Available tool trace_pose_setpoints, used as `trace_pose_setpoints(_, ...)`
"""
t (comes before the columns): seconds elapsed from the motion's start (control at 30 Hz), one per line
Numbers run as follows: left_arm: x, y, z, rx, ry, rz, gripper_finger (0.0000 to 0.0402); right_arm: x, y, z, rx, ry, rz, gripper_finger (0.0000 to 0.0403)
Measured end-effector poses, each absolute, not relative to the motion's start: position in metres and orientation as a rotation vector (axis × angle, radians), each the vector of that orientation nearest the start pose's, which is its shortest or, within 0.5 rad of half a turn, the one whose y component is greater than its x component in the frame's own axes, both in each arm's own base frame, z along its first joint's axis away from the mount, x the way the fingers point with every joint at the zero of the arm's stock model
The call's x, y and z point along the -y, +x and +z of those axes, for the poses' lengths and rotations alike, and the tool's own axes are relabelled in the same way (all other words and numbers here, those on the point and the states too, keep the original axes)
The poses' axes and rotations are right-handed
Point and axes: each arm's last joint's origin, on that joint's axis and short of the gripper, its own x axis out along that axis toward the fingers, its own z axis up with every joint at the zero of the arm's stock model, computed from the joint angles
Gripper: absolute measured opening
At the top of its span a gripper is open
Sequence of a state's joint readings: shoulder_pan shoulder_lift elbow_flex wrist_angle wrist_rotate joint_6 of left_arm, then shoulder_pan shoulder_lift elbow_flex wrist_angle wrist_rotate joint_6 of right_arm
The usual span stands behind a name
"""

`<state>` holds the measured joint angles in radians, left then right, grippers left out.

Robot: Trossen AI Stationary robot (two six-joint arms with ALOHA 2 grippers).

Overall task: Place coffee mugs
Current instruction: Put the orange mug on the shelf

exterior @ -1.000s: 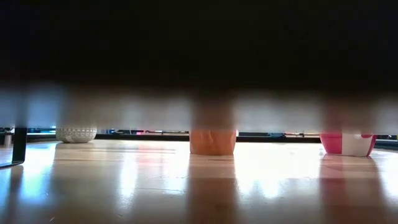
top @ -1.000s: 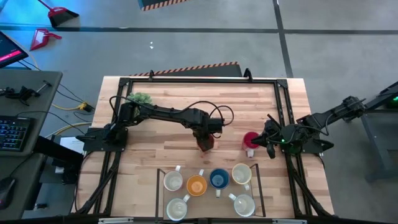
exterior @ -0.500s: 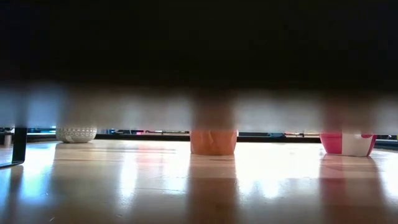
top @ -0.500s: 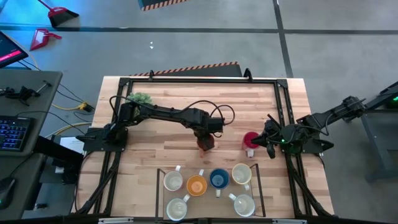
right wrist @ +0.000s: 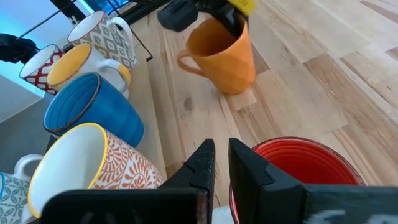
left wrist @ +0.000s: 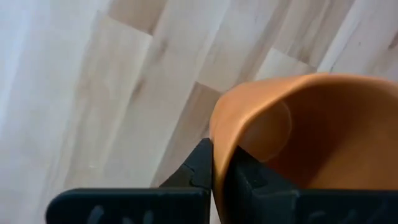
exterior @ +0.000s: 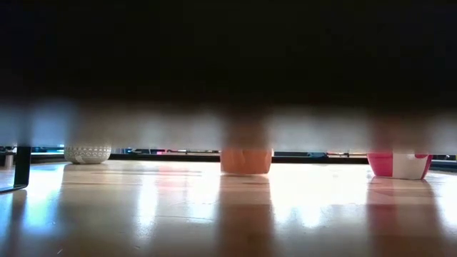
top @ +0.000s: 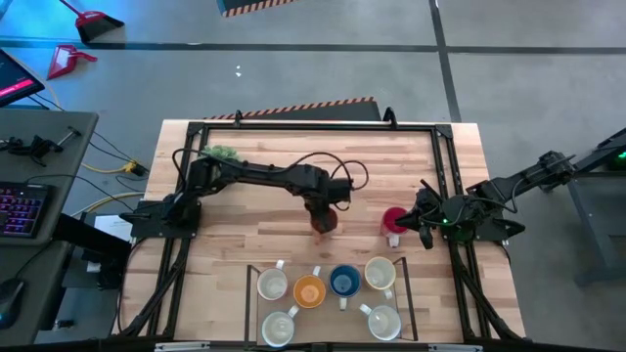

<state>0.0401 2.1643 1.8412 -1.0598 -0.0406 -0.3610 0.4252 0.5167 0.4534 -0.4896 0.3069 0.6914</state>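
Orange glazed ceramic fills the left wrist view: the left end effector (top: pixel 324 217) is closed on the thin rim of the orange mug (right wrist: pixel 222 55), one dark finger inside the wall and one outside. Its arm reaches out long and nearly level from its base across the middle of the bench (top: pixel 254 244). The mug is tilted under this end effector, with its handle pointing sideways, and in the low view its base (exterior: pixel 245 161) looks slightly raised above the wood.

To the side of it, well apart, the right end effector (top: pixel 403 227) hovers empty above the red mug (right wrist: pixel 292 171), which stands on the bench directly below the fingers. The right arm comes in bent from the bench edge.

Nearer the front edge than both end effectors, six more mugs (top: pixel 330 296) stand close together inside a thin dark wire frame (top: pixel 247 303): a smooth blue mug (right wrist: pixel 87 115), a yellow-lined one, and pale ones with printed patterns. The bench is made of light wooden strips with visible grain.
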Motion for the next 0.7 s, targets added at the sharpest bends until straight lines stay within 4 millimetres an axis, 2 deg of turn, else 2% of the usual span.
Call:
trace_pose_setpoints(0.17, -0.022, 0.440, 0.235, -1.333, -0.251, 0.292, 0.0006, -0.042, 0.113, 0.228, -0.529, 0.485, -0.069, 0.0024)
trace_pose_setpoints(0.33, -0.015, 0.434, 0.275, -1.348, -0.222, 0.288, 0.0006, -0.041, 0.113, 0.228, -0.530, 0.477, -0.067, 0.0024)
trace_pose_setpoints(0.57, 0.021, 0.416, 0.330, -1.357, -0.204, 0.255, 0.0006, -0.041, 0.111, 0.225, -0.568, 0.455, -0.081, 0.0024)
trace_pose_setpoints(0.7, 0.044, 0.403, 0.354, -1.238, -0.262, 0.252, 0.0006, -0.040, 0.110, 0.224, -0.578, 0.450, -0.084, 0.0024)
